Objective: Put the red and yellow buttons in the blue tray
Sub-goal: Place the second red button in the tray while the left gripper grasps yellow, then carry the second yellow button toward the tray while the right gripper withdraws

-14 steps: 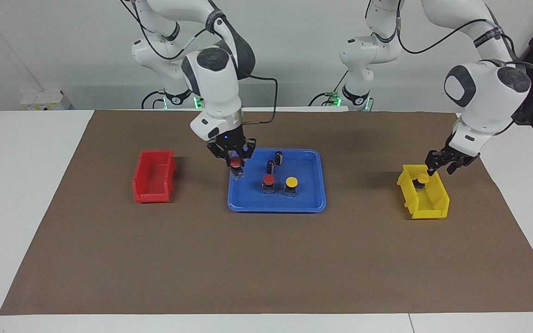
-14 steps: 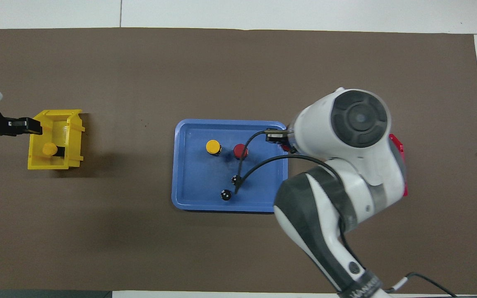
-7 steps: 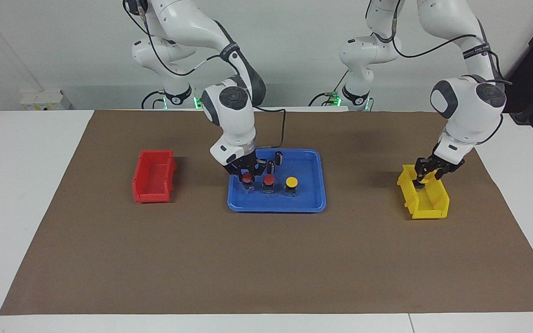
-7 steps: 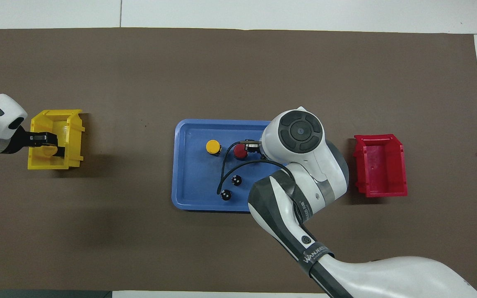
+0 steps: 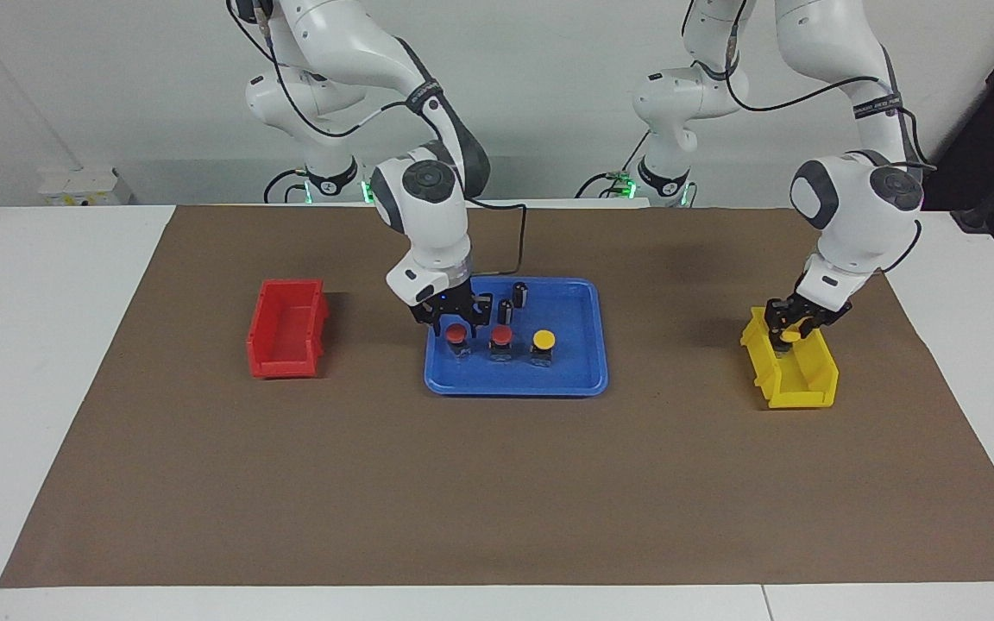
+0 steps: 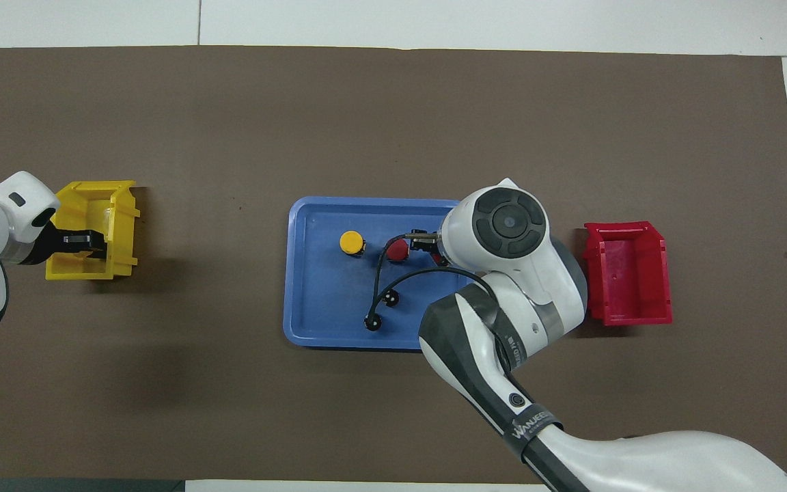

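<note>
The blue tray (image 5: 514, 388) lies mid-table and holds a red button (image 5: 501, 335), a yellow button (image 5: 543, 338) and a second red button (image 5: 456, 333) at the end toward the right arm. My right gripper (image 5: 456, 321) is open just above that second red button, with its fingers apart on either side of the cap. My left gripper (image 5: 790, 328) is down in the yellow bin (image 5: 795, 379) around a yellow button (image 5: 794, 326). In the overhead view the left gripper (image 6: 83, 240) hides that button, and the right wrist covers most of the second red button (image 6: 438, 258).
Two dark capless cylinders (image 5: 519, 293) (image 5: 505, 310) stand in the tray nearer to the robots. An empty red bin (image 5: 287, 328) sits toward the right arm's end of the table. A brown mat (image 5: 497, 483) covers the table.
My right gripper lowered the red button into the tray beside the other red one and let go. My left gripper came down into the yellow bin onto the yellow button.
</note>
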Controlling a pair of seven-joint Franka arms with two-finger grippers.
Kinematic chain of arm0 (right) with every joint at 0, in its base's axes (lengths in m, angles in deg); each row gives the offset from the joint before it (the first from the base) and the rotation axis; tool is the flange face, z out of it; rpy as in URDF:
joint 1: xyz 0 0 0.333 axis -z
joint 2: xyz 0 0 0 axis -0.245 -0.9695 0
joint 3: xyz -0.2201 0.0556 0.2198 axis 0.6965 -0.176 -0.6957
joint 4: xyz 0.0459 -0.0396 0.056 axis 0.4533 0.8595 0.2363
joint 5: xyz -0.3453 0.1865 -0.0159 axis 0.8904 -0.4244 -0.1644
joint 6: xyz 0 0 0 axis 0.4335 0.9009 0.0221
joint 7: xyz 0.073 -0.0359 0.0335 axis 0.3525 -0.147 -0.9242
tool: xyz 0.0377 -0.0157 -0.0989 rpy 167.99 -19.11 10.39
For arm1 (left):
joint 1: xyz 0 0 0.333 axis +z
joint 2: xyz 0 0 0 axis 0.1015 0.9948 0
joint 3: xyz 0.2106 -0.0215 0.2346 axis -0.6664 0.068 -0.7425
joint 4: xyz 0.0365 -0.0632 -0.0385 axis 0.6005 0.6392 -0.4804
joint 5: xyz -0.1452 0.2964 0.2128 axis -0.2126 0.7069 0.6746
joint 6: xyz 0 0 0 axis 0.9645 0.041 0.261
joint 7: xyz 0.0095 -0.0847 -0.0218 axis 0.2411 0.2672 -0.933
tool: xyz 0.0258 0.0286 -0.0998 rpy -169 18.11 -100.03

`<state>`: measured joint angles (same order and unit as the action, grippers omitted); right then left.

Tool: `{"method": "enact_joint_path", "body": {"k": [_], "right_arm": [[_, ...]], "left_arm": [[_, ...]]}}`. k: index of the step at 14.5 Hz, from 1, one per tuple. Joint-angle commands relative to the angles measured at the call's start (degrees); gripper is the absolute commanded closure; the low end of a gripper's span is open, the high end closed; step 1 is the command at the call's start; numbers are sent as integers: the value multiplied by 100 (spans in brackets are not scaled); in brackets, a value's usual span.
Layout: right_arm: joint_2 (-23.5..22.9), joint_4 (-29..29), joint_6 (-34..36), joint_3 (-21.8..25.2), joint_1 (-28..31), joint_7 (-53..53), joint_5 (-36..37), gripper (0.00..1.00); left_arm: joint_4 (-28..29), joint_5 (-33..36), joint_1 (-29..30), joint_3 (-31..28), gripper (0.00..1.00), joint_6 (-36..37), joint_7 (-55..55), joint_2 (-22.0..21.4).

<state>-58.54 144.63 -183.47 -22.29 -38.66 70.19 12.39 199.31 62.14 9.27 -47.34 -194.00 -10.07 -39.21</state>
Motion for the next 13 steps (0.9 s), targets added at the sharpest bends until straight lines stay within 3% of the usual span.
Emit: {"method": "enact_joint_path", "body": {"k": [1, 3, 4, 5, 7, 10, 13], "right_arm": [[216, -1088, 1394, -43, 600, -361, 98, 0], [461, -1538, 2248, -25, 1056, -836, 89, 0], [672, -1583, 2513, -34, 1302, -1012, 72, 0], [891, -1575, 2725, -34, 1549, -1248, 19, 0], [1165, -1601, 3199, -25, 2058, -2055, 1, 0], [1403, -1601, 3692, -8, 2613, -2726, 71, 0], [1482, -1584, 3721, 18, 3106, -3384, 72, 0]], "left_arm": [[-838, 32, 131, 64, 99, 963, 89, 84], [-2479, 32, -1, 81, 99, 2834, 19, 251], [-3114, 15, -176, 81, 99, 3435, -121, 356], [-3390, -3, -386, 99, 99, 3728, -496, 366], [-3131, -12, -1271, 108, 99, 3496, -1593, 261], [-2208, -73, -2300, 125, 99, 2441, -2746, 128], [-1680, -82, -3014, 125, 99, 1773, -3452, 190]]}}
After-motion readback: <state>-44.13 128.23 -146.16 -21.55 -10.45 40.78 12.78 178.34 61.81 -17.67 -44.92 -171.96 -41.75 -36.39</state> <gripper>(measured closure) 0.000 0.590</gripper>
